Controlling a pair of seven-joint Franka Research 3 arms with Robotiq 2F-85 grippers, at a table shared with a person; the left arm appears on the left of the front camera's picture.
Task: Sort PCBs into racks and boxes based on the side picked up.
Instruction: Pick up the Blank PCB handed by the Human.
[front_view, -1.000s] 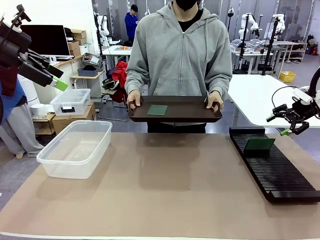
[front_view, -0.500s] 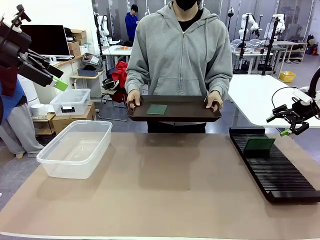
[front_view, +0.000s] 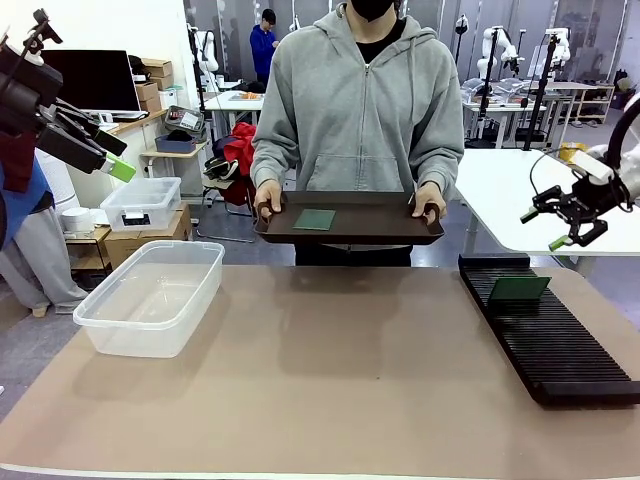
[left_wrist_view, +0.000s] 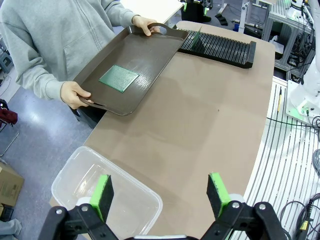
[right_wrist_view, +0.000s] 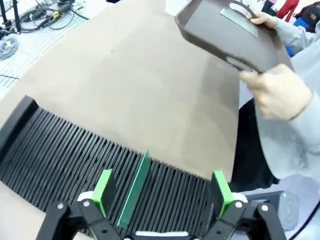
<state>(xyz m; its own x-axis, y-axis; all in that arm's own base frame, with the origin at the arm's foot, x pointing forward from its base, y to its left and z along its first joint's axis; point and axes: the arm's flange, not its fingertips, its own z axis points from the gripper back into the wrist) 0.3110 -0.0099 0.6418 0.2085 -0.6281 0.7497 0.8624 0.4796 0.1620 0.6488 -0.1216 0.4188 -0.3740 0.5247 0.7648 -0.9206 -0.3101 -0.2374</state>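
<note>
One green PCB (front_view: 314, 219) lies flat on a dark brown tray (front_view: 380, 230) that a person holds by both handles at the table's far edge. The left wrist view shows this PCB (left_wrist_view: 119, 78) on the tray (left_wrist_view: 145, 50). A second PCB (front_view: 518, 289) stands on edge in a far slot of the long black rack (front_view: 550, 340) at the right, and in the right wrist view this PCB (right_wrist_view: 134, 187) stands just below the fingers. My right gripper (front_view: 543, 229) hangs open above the rack's far end. My left gripper (front_view: 115, 155) is open, high over the clear box (front_view: 150, 295).
A smaller clear lidded box (front_view: 142, 203) stands on cartons beyond the table's left corner. A white table (front_view: 510, 195) lies behind the rack. The brown tabletop (front_view: 330, 370) between box and rack is bare. The person's hands (front_view: 430, 203) grip the tray.
My right gripper has risen and drifted slightly left, away from the rack, leaving the PCB standing in its slot. The left arm and the tray have stayed still.
</note>
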